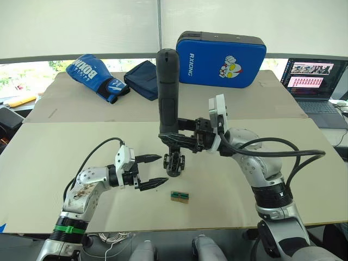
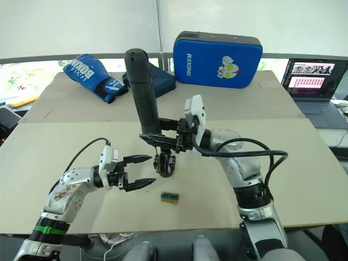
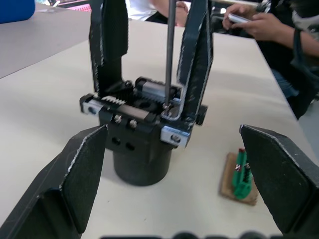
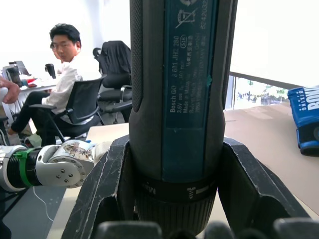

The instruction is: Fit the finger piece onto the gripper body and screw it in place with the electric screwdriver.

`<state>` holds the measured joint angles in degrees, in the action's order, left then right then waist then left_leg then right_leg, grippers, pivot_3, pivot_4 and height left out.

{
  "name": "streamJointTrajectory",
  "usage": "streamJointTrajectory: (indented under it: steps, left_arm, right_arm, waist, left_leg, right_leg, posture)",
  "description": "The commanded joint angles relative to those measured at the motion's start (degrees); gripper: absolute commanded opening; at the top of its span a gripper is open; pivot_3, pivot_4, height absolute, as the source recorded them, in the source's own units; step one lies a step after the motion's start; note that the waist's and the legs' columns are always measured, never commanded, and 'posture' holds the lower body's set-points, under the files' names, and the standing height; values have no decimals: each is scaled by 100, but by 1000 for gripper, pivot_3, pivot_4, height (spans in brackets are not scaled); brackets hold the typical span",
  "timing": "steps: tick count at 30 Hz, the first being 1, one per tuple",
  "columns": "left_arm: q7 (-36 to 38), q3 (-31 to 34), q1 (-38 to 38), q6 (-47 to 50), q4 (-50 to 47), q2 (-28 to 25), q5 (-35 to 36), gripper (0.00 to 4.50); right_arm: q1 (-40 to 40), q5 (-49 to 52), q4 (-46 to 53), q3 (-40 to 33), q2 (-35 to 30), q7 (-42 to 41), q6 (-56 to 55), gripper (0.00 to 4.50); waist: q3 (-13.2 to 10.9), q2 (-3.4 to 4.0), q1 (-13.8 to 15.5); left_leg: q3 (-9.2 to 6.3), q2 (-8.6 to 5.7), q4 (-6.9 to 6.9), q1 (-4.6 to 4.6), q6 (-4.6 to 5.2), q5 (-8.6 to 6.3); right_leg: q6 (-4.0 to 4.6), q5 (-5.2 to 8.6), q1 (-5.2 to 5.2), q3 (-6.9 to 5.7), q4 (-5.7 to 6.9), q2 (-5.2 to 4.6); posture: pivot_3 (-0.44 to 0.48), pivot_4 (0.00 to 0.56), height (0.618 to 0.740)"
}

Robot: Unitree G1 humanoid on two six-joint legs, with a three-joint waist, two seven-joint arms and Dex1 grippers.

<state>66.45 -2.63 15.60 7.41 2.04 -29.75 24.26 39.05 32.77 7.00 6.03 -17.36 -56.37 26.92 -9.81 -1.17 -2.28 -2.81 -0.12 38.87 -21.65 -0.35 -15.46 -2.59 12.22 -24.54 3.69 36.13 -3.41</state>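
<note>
From the head cameras I cannot make out the screwdriver's bit or where it meets the gripper body (image 1: 174, 163); that black block is small and partly covered by the tool above it. My left wrist view settles it: the thin metal bit comes straight down between the body's two upright black fingers and its tip sits at a screw on the silvery rail on top. I cannot tell the finger piece apart as a separate item; both prongs stand on the body.

My right gripper (image 1: 182, 138) is clamped around the lower barrel of the electric screwdriver (image 1: 167, 92), which stands near upright directly over the gripper body, its rounded end highest. In the right wrist view the two fingers press both sides of the barrel, and the label hides everything below.

My left gripper (image 1: 154, 171) is spread wide and holds nothing, just to the left of the gripper body and apart from it, its fingertips pointing toward it.

The green-topped tan block (image 1: 179, 196) lies just in front of the gripper body, toward me. Around the body the table (image 1: 54, 152) is bare on all other sides. Well behind it lie a blue boxing glove (image 1: 95, 75), a blue pad (image 1: 220, 58) and a dark cloth (image 1: 142, 78).
</note>
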Motion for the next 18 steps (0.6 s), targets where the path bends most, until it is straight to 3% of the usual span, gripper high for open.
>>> streamJointTrajectory:
  steps: [1,18]
  left_arm:
    - [-127,-94,111,-353,295,77,-336,4500]
    - [-462,-673,958,-583,1472,875,-1025,4500]
  right_arm:
    - [14,84,219,-105,30,-47,-228,1905]
    - [-13,71,294,-105,20,-35,-243,1905]
  waist:
    - [0,0,2]
    - [0,-1,6]
  left_leg:
    - [0,0,0,-1,0,0]
    - [0,-3,1,-4,0,0]
  right_leg:
    - [0,0,0,0,-1,0]
    - [-1,-1,0,-1,1,-1]
  posture:
    - [0,150,740]
    - [0,150,740]
